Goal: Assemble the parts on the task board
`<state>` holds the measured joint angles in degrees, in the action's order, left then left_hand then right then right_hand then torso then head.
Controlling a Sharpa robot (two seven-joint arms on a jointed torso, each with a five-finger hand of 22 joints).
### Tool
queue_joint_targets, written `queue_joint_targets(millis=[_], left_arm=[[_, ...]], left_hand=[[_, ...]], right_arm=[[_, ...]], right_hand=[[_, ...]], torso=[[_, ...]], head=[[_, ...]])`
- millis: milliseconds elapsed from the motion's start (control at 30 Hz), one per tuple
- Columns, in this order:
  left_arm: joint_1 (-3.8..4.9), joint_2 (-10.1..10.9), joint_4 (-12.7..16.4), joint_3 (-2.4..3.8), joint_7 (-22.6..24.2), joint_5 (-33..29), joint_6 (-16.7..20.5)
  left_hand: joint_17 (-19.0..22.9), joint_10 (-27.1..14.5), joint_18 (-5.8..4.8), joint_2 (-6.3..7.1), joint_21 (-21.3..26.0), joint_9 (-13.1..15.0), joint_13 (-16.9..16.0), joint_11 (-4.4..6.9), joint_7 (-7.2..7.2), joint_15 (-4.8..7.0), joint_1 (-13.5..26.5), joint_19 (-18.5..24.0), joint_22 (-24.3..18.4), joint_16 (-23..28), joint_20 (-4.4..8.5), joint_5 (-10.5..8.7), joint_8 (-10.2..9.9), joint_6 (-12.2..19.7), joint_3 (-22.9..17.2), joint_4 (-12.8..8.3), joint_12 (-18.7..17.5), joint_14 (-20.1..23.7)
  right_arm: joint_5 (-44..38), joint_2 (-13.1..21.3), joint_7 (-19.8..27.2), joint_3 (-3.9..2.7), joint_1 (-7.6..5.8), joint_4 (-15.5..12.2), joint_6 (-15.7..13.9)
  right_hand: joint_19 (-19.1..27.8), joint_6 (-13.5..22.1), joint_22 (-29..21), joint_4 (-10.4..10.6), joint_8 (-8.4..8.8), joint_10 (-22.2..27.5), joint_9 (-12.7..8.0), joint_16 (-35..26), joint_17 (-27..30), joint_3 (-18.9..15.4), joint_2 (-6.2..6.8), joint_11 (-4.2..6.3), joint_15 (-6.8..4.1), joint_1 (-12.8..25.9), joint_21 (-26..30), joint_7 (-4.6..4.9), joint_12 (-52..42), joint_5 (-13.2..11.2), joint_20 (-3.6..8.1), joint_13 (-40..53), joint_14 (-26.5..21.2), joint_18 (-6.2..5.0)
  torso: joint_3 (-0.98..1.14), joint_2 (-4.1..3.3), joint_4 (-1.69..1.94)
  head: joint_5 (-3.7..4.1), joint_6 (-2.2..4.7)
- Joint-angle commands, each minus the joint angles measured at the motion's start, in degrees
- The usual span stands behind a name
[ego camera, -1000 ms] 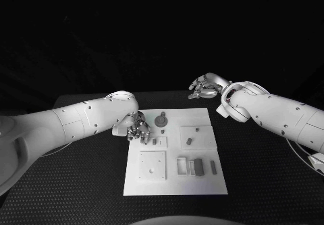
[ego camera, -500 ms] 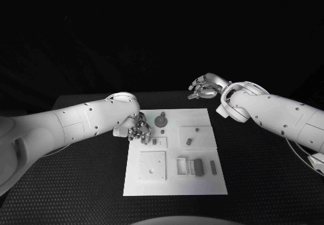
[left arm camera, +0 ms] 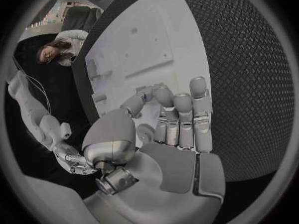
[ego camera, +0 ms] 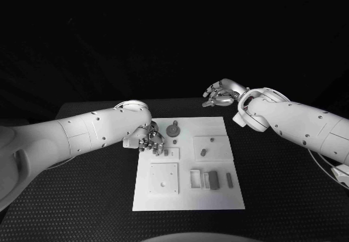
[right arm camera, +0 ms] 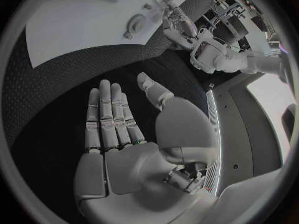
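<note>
White board [ego camera: 190, 194] holds loose parts; left robot hand [ego camera: 148, 140] hovers over it, fingers loosely curled, apparently grasping a small part; right robot hand [ego camera: 220, 94] spread, parked clear.

Task board [ego camera: 187, 199] sits centre of the tabletop [ego camera: 87, 201], long side running top to bottom of frame. On the board: round part [ego camera: 173, 130] upper middle, small part [ego camera: 166, 151] just below it at the left, another small part [ego camera: 204, 150] on the raised square at right of centre. Square plate [ego camera: 164, 177] lower left of the board; block parts [ego camera: 212, 179] lower right, side by side. Left robot hand [ego camera: 148, 139] over the board's upper left edge. Right robot hand [ego camera: 220, 94] beyond the board's upper right corner, well apart from it.
</note>
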<state>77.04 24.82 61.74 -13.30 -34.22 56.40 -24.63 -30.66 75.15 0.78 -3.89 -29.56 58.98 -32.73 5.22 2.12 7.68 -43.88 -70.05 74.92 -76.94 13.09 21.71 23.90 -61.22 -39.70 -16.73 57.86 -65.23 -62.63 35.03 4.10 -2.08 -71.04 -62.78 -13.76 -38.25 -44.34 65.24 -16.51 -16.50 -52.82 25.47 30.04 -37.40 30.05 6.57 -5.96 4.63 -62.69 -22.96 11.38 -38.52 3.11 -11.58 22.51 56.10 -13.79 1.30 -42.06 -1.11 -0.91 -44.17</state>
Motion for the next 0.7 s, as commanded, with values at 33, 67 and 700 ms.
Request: queue_joint_targets(millis=[33, 67, 700], left_arm=[[-0.81, -0.2, 0.4, -0.34, 0.5, -0.1, 0.8], [-0.81, -0.1, 0.4, -0.34, 0.4, 0.0, 0.8], [-0.89, 0.7, 0.2, -0.35, 0.7, 0.8, -0.6]], left_hand=[[0.1, 0.3, 0.94, -1.13, 0.3, 1.3, 0.0, 0.83, -2.05, -0.06, -0.4, -0.2, 0.8, 0.1, 0.06, -0.35, -0.3, -4.0, -0.2, 0.7, 0.1, -0.5], [0.1, 0.3, 0.94, -1.13, 0.3, 1.3, 0.0, 0.83, -2.05, -0.06, -0.4, -0.2, 0.8, 0.1, 0.06, -0.34, -0.3, -4.0, -0.2, 0.7, 0.1, -0.5], [0.0, 0.4, 1.00, -2.88, 0.5, 1.4, 0.0, 0.87, -2.07, -0.28, -0.6, -0.1, 0.9, 0.1, -0.07, -0.61, -1.0, -4.4, -0.5, 0.2, -0.1, -0.6]], right_arm=[[0.0, 0.0, 0.6, -0.01, 0.02, -0.1, 0.8], [0.0, 0.0, 0.6, -0.01, 0.02, -0.1, 0.8], [0.0, 0.1, 0.6, -0.01, 0.02, -0.2, 0.8]], right_hand=[[0.5, 0.4, 0.1, -0.1, -0.23, 0.1, -0.1, -0.3, -0.1, -0.4, 0.05, -0.27, 0.32, -0.7, 0.3, 0.66, 0.4, -0.2, -0.07, -0.1, 0.0, 1.15], [0.6, 0.4, 0.1, -0.1, -0.23, 0.1, -0.1, -0.3, -0.1, -0.4, 0.04, -0.28, 0.33, -0.7, 0.3, 0.67, 0.4, -0.2, -0.07, -0.1, 0.0, 1.16], [0.7, 0.5, 0.1, -0.1, -0.24, 0.2, -0.1, -0.7, -0.4, -0.5, 0.05, -0.30, 0.42, -0.8, 0.5, 0.68, 0.4, -0.2, -0.12, -0.1, -0.1, 1.19]], torso=[[0.01, 0.02, -0.01], [0.00, 0.01, 0.00], [-0.05, -0.02, 0.04]], head=[[0.01, 0.05], [0.01, 0.05], [-0.06, -0.10]])
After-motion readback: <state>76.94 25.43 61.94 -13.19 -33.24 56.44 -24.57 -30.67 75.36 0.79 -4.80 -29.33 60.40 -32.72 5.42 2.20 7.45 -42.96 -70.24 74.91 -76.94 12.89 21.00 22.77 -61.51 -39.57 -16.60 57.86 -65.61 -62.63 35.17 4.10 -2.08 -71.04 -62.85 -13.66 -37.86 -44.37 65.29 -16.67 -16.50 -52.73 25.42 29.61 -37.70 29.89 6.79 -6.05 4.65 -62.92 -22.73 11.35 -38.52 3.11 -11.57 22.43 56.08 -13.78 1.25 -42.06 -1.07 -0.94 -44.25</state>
